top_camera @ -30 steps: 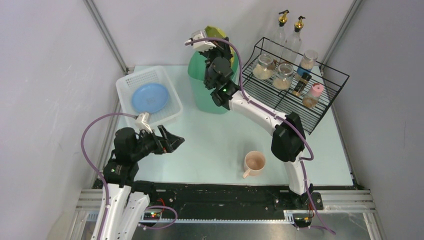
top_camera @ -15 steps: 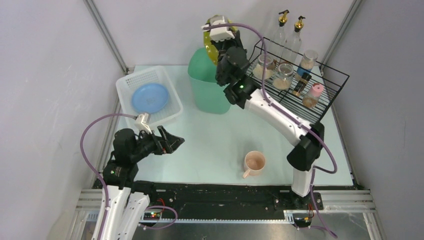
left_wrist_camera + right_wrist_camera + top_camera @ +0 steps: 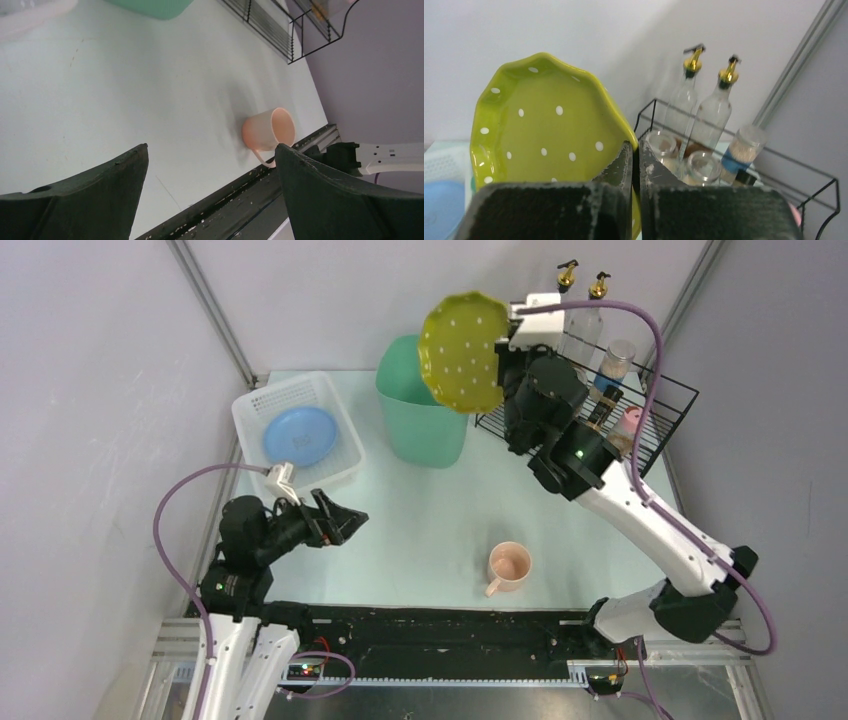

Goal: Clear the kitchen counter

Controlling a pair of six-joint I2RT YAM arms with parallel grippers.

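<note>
The kitchen counter (image 3: 420, 520) (image 3: 125, 75) is a pale mint tabletop with a black rail along its front. A yellow-green plate with white dots (image 3: 463, 352) (image 3: 539, 130) hangs on edge high in the air, between the green bin and the wire rack. My right gripper (image 3: 505, 365) (image 3: 634, 147) is shut on its right rim. A peach mug (image 3: 510, 565) (image 3: 267, 129) stands upright near the front edge. My left gripper (image 3: 350, 521) (image 3: 211, 146) is open and empty, well above the counter's left side and pointed toward the mug, well short of it.
A green bin (image 3: 425, 425) (image 3: 150, 6) stands at the back centre. A white perforated basket (image 3: 262, 405) at the back left holds a blue plate (image 3: 300, 435). A black wire rack (image 3: 600, 455) (image 3: 824, 180) with jars and two oil bottles (image 3: 719, 110) fills the back right.
My right arm has swung right and risen, carrying the dotted plate from over the green bin toward the wire rack. The left arm has stayed put.
</note>
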